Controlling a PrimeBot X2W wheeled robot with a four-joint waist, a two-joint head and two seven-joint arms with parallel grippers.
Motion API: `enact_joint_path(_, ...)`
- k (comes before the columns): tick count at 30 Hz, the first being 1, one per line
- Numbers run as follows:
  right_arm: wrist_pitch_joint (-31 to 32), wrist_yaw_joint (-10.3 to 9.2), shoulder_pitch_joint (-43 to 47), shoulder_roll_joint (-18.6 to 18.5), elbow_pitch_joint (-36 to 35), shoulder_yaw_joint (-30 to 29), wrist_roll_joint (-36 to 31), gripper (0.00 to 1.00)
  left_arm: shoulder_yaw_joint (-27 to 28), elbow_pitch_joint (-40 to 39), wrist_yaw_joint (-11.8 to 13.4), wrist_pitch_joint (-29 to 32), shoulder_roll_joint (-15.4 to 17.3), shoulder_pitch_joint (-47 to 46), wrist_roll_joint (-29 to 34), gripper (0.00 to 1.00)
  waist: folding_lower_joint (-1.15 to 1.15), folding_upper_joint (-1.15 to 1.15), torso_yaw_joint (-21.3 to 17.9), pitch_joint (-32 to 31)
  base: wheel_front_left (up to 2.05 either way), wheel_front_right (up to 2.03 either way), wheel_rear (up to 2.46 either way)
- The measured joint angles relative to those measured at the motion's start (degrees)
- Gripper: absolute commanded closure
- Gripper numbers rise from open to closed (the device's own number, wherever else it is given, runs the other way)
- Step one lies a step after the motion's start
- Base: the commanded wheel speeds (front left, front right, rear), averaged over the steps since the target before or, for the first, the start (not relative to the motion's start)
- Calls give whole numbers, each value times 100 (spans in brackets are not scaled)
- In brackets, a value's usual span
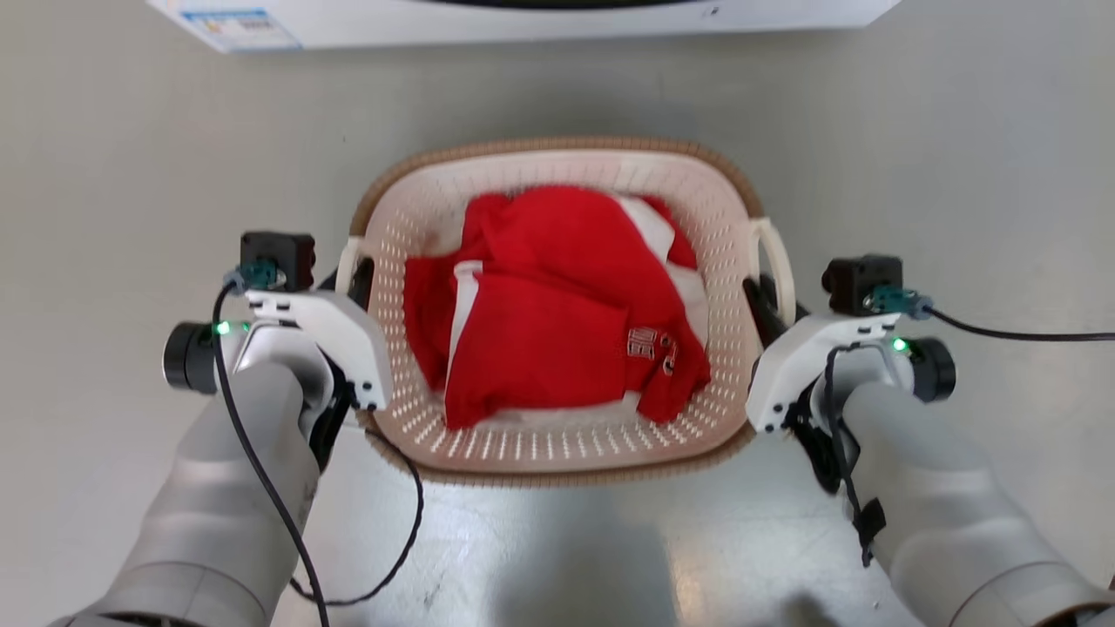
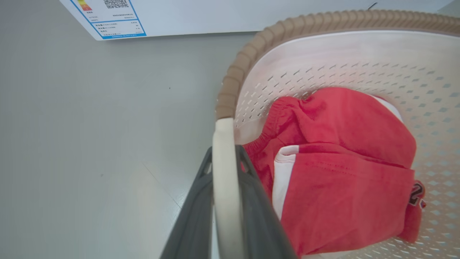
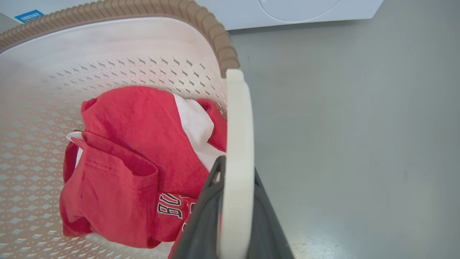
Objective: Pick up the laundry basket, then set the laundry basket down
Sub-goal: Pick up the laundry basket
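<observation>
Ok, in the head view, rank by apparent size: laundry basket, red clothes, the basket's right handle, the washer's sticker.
1. laundry basket
2. red clothes, inside it
3. right handle and sticker: about alike; sticker is cut by the top edge, so unranked.

Pale grey floor (image 1: 122, 174), smooth and even, with a dull sheen and blurred reflections on the near side. Bears the laundry basket (image 1: 540, 440) in the middle, cream and perforated with a brown rim; cannot tell whether its base rests fully on the surface. Bears also a white appliance (image 1: 523, 22) along the far edge, well apart from the basket, with a blue-framed label (image 1: 239, 26) at its far left corner. Shows a faint thin seam (image 2: 158, 183) left of the basket.
</observation>
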Motion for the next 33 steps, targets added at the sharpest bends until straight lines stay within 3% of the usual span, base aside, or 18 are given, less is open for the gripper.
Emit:
enact_joint_path(22, 1192, -52, 803, 1, -205, 1778, 1547, 100, -706, 153, -1, 487, 224, 1186, -490, 100, 0, 0, -631, -1925, 0, 0, 0)
enact_joint_path(33, 1419, -51, 1115, 14, -5, 2224, 1984, 100, -1025, 89, -1, 721, 188, 1770, -899, 100, 0, 0, -684, -2926, 0, 0, 0)
